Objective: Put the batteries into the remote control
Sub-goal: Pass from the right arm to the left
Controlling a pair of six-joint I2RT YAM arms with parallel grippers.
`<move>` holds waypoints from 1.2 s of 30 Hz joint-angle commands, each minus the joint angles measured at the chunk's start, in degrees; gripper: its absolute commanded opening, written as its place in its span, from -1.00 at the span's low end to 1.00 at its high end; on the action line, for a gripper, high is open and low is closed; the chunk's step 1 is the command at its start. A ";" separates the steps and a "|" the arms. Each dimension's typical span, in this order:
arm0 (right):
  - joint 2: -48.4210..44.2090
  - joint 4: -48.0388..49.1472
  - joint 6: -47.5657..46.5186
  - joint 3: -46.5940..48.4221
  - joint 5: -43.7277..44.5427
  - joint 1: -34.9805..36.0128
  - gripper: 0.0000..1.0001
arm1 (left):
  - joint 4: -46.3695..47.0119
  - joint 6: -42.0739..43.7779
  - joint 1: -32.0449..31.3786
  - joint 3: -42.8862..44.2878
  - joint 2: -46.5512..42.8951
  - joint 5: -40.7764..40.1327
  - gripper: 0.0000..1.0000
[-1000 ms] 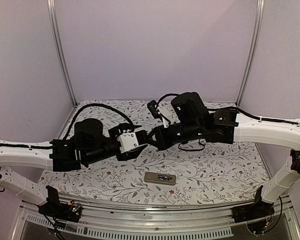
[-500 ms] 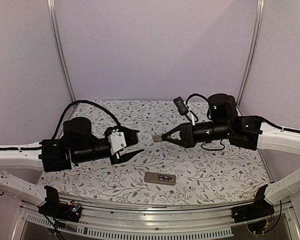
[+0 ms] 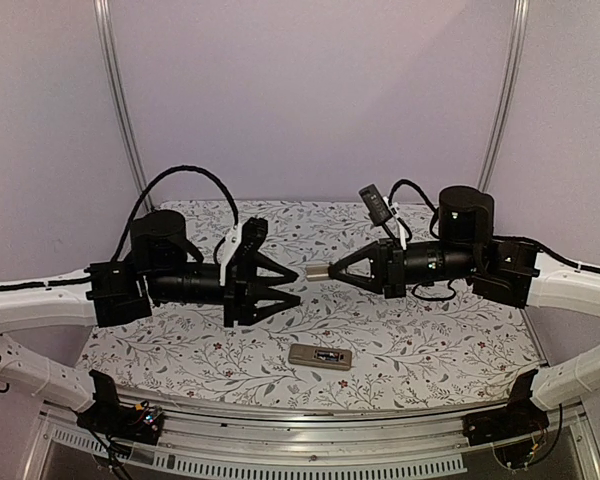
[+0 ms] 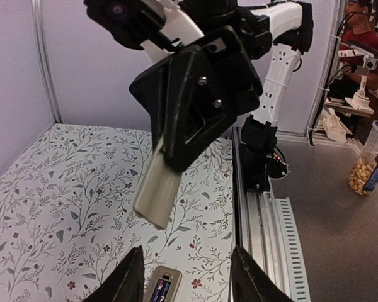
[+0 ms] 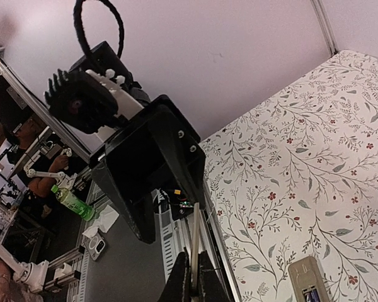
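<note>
The remote control lies back-up on the floral table near the front edge, also visible in the left wrist view and the right wrist view. Dark shapes with blue and red marks, seemingly the batteries, sit in its recess. My right gripper is in the air, shut on a flat tan-grey cover piece that points left. In the right wrist view the cover shows edge-on between the fingers. My left gripper faces it, open and empty, its tips just short of the cover's free end.
Both arms meet above the middle of the table. An aluminium rail runs along the near edge. Purple walls enclose the back and sides.
My left gripper has rolled so its fingers stand one above the other, moved right toward the cover and narrowed its jaws. The right arm with the cover has shifted slightly right.
</note>
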 commanded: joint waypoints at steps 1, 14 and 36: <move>-0.26 1.96 -2.63 0.14 -2.68 -0.25 -0.94 | 5.24 -17.26 7.04 1.43 3.99 13.50 -0.09; -0.36 4.68 -2.70 -0.98 -2.75 -0.25 -0.94 | 17.05 -25.86 7.54 0.25 8.16 18.40 -0.24; 2.49 6.00 -2.28 -0.69 -4.51 -0.25 -0.94 | 19.30 -24.81 5.41 1.29 10.07 18.53 -1.00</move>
